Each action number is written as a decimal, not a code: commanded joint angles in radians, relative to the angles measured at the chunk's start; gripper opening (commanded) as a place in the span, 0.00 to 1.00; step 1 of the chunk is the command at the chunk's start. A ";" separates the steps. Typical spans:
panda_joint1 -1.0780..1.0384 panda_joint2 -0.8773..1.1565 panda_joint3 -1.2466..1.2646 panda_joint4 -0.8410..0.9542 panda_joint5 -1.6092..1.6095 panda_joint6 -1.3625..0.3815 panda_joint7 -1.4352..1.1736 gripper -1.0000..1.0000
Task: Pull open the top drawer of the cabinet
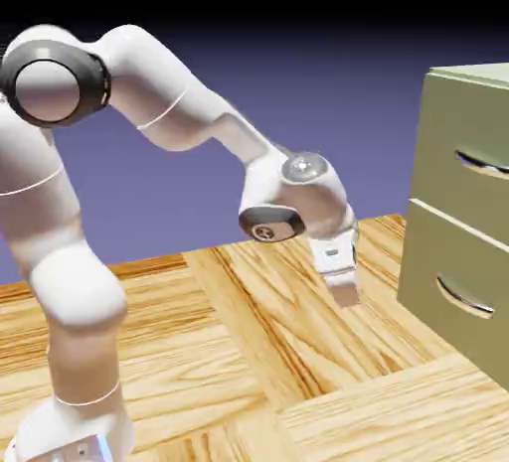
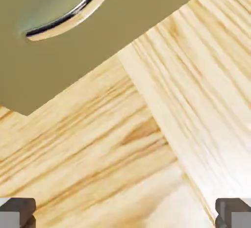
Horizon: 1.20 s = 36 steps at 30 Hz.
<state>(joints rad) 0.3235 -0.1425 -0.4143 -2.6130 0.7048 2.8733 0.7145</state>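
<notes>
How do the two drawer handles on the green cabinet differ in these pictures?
The top drawer's handle sits higher and runs past the exterior view's right edge; the lower drawer's handle sits lower and shows whole. Both are curved, shiny silver bars.

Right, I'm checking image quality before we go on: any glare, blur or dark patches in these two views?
Exterior view: black band across the top over the backdrop, bright highlights on the arm, small glints on the drawer handles; hand view: washed-out glare on the wooden surface at the right, a bright streak on the handle, no obvious blur.
</notes>
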 commanded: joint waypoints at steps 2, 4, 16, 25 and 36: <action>0.038 0.053 -0.051 0.024 0.087 -0.020 -0.003 0.50; 0.077 0.106 -0.102 0.049 0.174 -0.040 -0.007 0.50; 0.307 0.422 -0.409 0.195 0.696 -0.162 -0.026 0.50; 0.480 0.659 -0.639 0.304 1.087 -0.252 -0.041 0.50; 0.692 0.950 -0.920 0.438 1.566 -0.364 -0.059 0.50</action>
<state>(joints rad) 1.0154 0.8070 -1.3346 -2.1754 2.2704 2.5098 0.6555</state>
